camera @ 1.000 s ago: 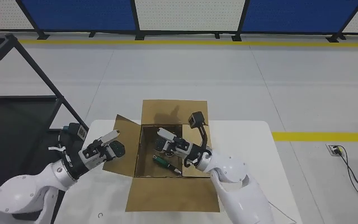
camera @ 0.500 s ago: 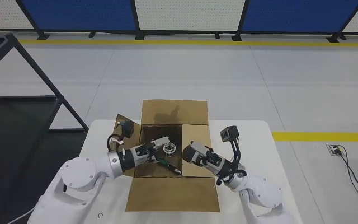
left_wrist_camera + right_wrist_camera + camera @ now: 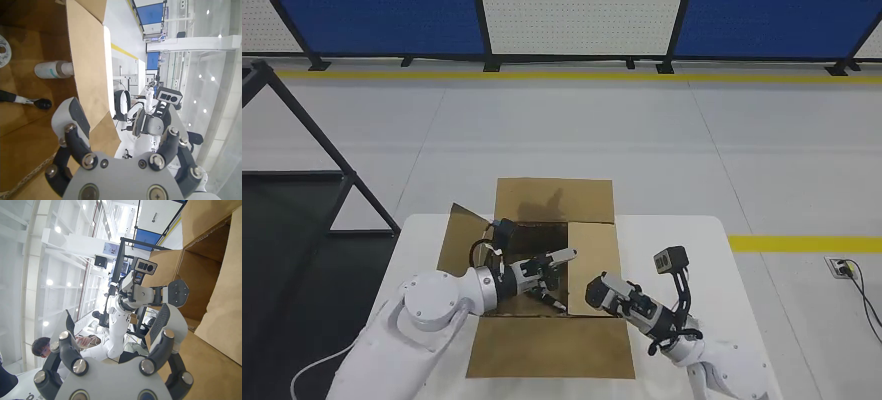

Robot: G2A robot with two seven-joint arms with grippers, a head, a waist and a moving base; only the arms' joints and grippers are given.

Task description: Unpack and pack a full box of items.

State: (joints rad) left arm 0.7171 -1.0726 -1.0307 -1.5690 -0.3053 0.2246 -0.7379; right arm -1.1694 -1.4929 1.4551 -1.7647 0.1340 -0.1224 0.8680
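Two claws, both spread and empty: left gripper [image 3: 557,272] over the brown cardboard box [image 3: 552,200], right gripper [image 3: 594,292] near, over its flap. White plastic bottle [image 3: 51,71] lies inside, below the left gripper; the approach should clear the flap and straddle the bottle crosswise.

The box flap [image 3: 88,56] hides 1 end of the bottle [image 3: 47,71]; the white disc [image 3: 3,51] and tool [image 3: 24,100] run off the edge.

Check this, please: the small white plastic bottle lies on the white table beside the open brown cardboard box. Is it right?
No. The small white plastic bottle lies inside the open brown cardboard box, on its floor, not on the white table. The left wrist view shows it.
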